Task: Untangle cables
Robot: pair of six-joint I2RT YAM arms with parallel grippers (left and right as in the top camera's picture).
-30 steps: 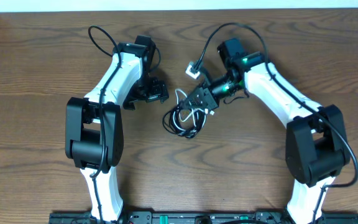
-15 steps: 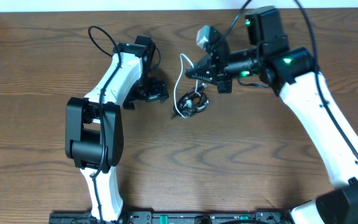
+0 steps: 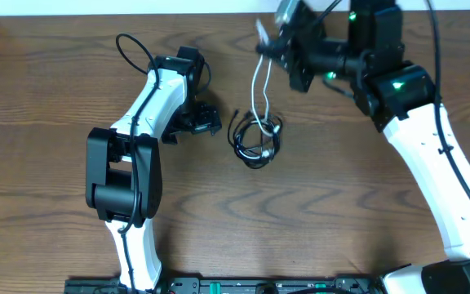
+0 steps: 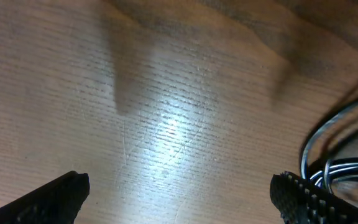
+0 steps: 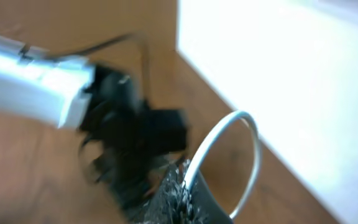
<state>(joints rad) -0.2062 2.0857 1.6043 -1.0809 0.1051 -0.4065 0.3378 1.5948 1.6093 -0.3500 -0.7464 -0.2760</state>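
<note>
In the overhead view a tangle of cables lies on the wooden table, the black cable (image 3: 241,140) coiled round the low end of the white cable (image 3: 257,88). The white cable rises from the coil to my right gripper (image 3: 268,42), which is raised high near the table's far edge and shut on it. The right wrist view shows the white cable (image 5: 246,153) looping out of the shut right gripper (image 5: 182,190). My left gripper (image 3: 206,121) rests low just left of the coil, open and empty. In the left wrist view the cables (image 4: 328,163) lie beside its right fingertip (image 4: 294,194).
The white wall edge (image 3: 137,6) runs along the far side of the table. The left arm's own thick black wire (image 3: 133,51) loops at the back left. Bare wood (image 3: 259,220) stretches in front of the coil.
My right gripper has risen and swung toward the far edge, drawing the white cable up out of the coil. The coil has shifted slightly. The left arm has stayed still.
</note>
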